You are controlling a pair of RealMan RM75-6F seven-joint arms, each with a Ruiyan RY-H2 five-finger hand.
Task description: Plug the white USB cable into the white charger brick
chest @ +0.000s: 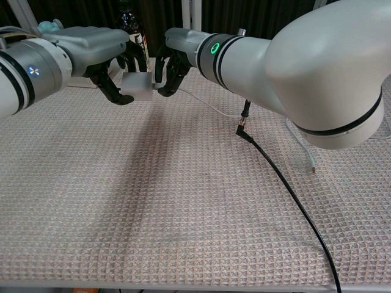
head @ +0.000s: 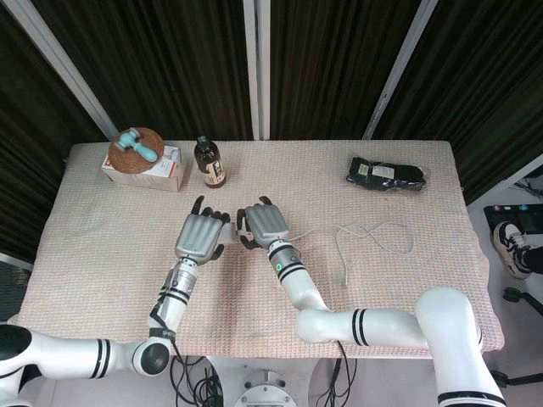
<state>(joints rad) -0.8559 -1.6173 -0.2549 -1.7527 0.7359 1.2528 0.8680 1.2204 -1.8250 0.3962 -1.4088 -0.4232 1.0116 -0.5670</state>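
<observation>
My left hand (chest: 91,54) holds the white charger brick (chest: 137,85) above the table at the back left. My right hand (chest: 175,60) pinches the plug end of the white USB cable (chest: 211,107) right against the brick's side. Whether the plug sits inside the port is hidden by the fingers. In the head view the left hand (head: 201,236) and right hand (head: 263,224) stand almost together, with a sliver of the brick (head: 232,229) between them. The cable (head: 377,231) trails right in a loop, and its free end lies on the cloth.
A box with a brown disc and a teal item (head: 142,161) and a dark bottle (head: 209,163) stand at the back left. A black packet (head: 387,175) lies at the back right. A black arm cable (chest: 287,183) runs across the cloth near the front.
</observation>
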